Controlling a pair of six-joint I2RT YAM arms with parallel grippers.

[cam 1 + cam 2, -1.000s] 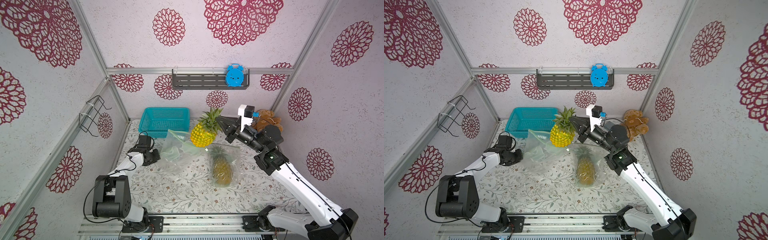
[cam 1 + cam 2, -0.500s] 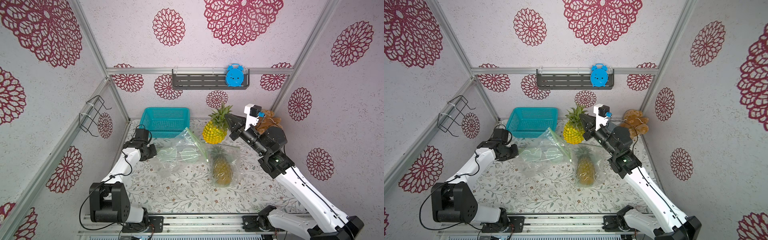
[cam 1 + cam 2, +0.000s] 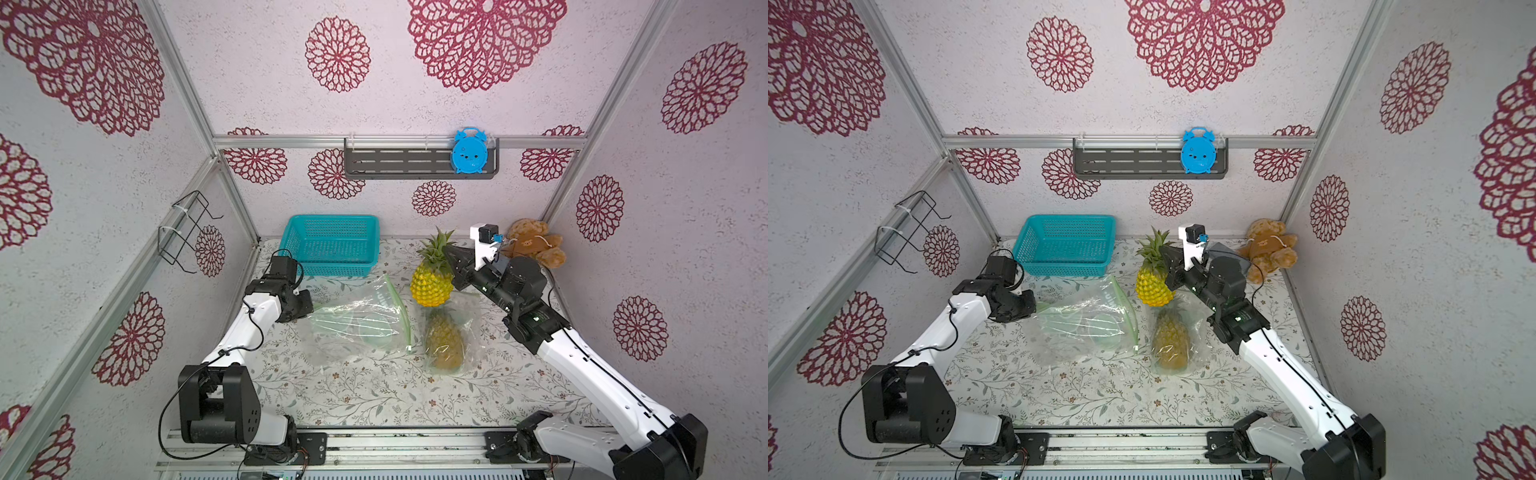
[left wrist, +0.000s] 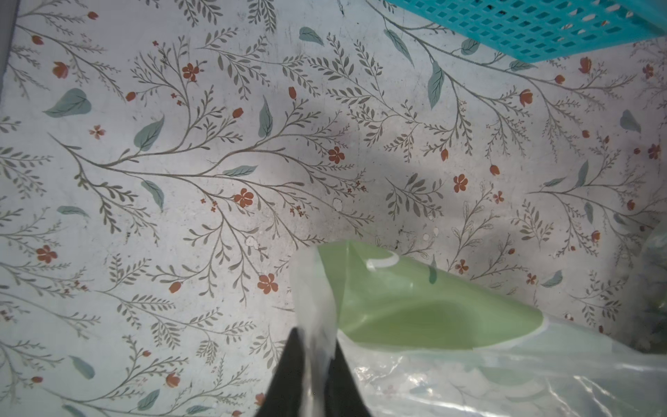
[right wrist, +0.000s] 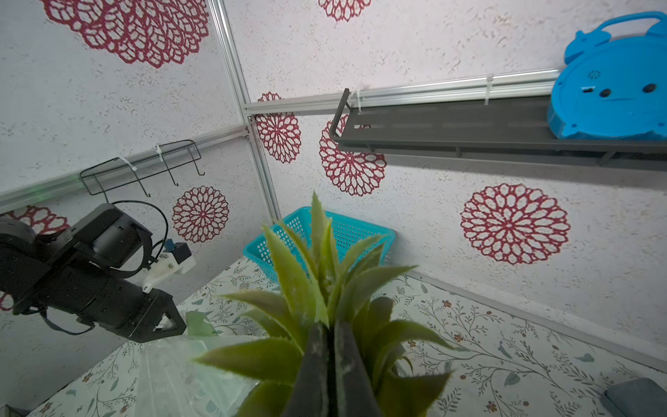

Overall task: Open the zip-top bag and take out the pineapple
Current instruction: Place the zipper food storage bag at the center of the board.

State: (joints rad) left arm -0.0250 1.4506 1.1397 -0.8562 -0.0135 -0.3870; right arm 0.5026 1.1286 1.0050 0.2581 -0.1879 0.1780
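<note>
The yellow pineapple (image 3: 431,286) (image 3: 1154,286) hangs upright above the table, out of the bag. My right gripper (image 3: 448,254) (image 3: 1168,258) (image 5: 328,326) is shut on its green crown (image 5: 325,274). The clear zip-top bag (image 3: 357,328) (image 3: 1088,324) with green print lies slumped on the table left of the pineapple, its green zip mouth towards the fruit. My left gripper (image 3: 311,305) (image 3: 1034,307) (image 4: 315,334) is at the bag's far left corner. Its fingers stand slightly apart with the blurred bag film (image 4: 314,299) still between them.
A second pineapple (image 3: 442,340) lies inside another clear bag, just below the held one. A teal basket (image 3: 332,268) stands at the back, a teddy bear (image 3: 532,245) in the back right corner. On the walls are a shelf with a blue clock (image 3: 469,151) and a wire rack (image 3: 187,232).
My right gripper carried the pineapple right, clear of the bag, then a little lower. My left gripper pulled the bag left; its jaws have now parted slightly and the bag has sagged onto the table.
</note>
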